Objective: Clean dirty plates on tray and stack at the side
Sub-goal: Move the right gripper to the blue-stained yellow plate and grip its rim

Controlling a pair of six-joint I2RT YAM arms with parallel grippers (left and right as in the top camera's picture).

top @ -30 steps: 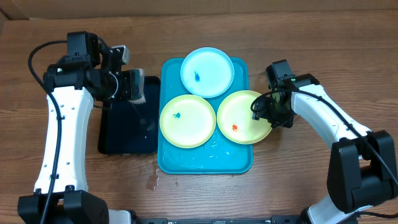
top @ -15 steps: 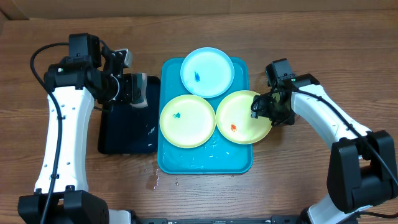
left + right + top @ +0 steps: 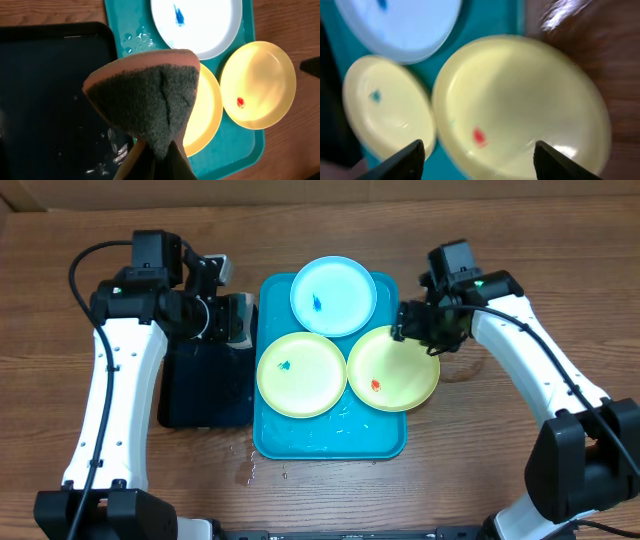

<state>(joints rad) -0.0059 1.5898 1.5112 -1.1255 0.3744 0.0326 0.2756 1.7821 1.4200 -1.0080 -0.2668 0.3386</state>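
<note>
The turquoise tray [image 3: 330,438] holds a light-blue plate [image 3: 333,295] with a blue smear and a lime-green plate [image 3: 302,373] with a blue smear. A second lime-green plate [image 3: 392,368] with an orange-red smear lies partly over the tray's right rim. My left gripper [image 3: 232,320] is shut on a sponge [image 3: 145,95] with a dark scouring face, held above the tray's left edge. My right gripper [image 3: 480,160] is open and empty, hovering over the orange-smeared plate [image 3: 520,100], near its far rim in the overhead view [image 3: 410,330].
A smaller black tray [image 3: 205,390] lies left of the turquoise tray, with water drops on it. Water drops lie on the turquoise tray's front part and on the wood by its front left corner [image 3: 245,470]. Bare wooden table [image 3: 500,440] lies to the right.
My right gripper has left the orange-smeared plate's right edge and moved up and left over it. My left arm has moved right with the sponge, toward the tray.
</note>
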